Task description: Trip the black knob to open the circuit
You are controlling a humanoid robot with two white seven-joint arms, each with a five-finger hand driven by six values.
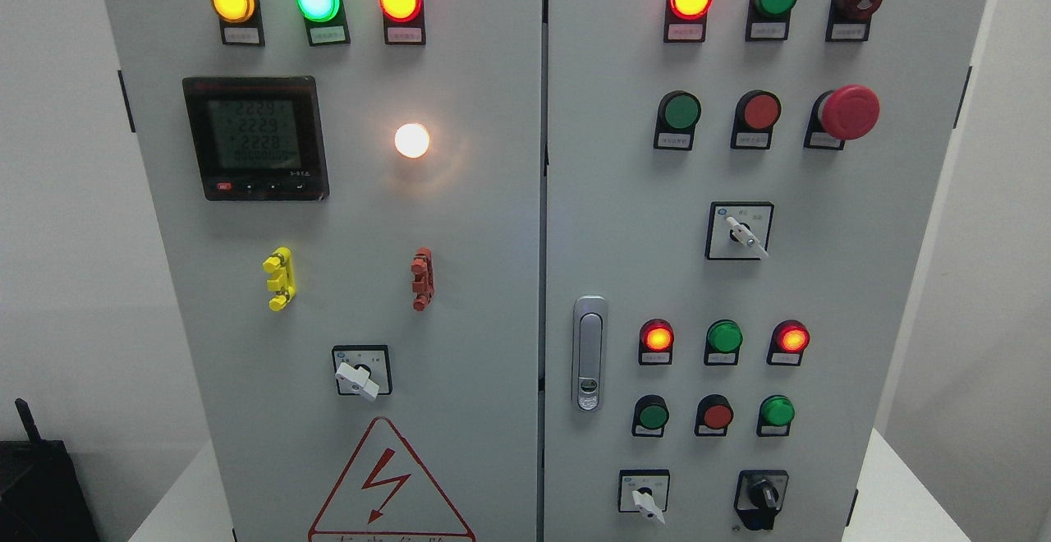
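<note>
Head view is showing the cabinet face only — neither robot hand is appearing, so their state cannot be told. The black knob (761, 497) is sitting at the lower right of the right door, right of the white selector (645, 497) and below the green button (776, 411). By this, the task is looking unstarted; the next move is calling for a hand reaching in — likely the right — and gripping the knob to turn it.
</note>
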